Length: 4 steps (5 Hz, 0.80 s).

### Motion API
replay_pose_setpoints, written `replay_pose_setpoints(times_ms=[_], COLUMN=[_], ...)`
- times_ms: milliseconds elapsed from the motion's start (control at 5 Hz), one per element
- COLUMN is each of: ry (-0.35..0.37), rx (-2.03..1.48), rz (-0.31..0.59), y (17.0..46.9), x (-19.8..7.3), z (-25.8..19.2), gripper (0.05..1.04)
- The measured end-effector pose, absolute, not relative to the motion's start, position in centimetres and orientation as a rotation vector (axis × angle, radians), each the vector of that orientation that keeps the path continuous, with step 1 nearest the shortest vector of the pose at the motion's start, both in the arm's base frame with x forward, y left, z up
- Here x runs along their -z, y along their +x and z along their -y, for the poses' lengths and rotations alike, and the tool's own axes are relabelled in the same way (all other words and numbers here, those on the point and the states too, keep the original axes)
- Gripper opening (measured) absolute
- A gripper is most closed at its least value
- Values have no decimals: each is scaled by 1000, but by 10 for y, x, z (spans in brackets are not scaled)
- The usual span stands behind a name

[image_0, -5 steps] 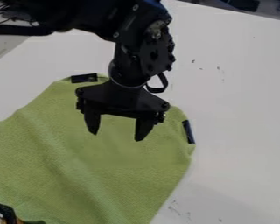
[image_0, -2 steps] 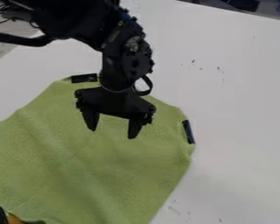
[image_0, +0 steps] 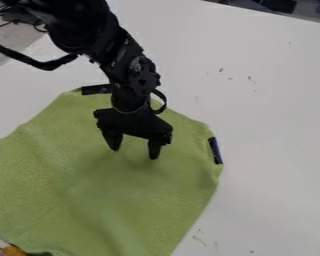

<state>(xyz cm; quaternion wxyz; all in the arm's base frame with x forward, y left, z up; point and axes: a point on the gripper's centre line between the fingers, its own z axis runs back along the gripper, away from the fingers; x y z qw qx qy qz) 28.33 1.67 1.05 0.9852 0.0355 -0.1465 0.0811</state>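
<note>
The black gripper [image_0: 134, 153] hangs over the upper middle of a green cloth [image_0: 89, 200], its two fingers apart and pointing down with nothing between them. A soft shadow lies on the cloth below it. I cannot tell whether the fingertips touch the fabric. The cloth lies spread out, held by dark tape [image_0: 96, 89] at its top edge and another dark strip [image_0: 215, 150] at its right edge.
The cloth lies on a white table [image_0: 269, 125] with small dark marks. At the bottom left corner sits an orange and black object [image_0: 13, 250], partly cut off. Dark cables hang at the upper left.
The arm has swung leftward and the gripper looks smaller, lower over the cloth, with a shadow now beneath it. The orange and black object at the bottom left has shifted slightly down and left.
</note>
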Motion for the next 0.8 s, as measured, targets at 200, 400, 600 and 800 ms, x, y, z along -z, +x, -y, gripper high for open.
replay_pose_setpoints(times_ms=[200, 400, 600, 800], ry=[44, 35, 36, 27], rx=[-160, -144, -150, -172], rz=[310, 319, 341, 349], y=[295, 305, 326, 347], x=[-7, -7, -7, -7], z=[-19, -18, -19, -19], gripper=[1000, 1000, 1000, 1000])
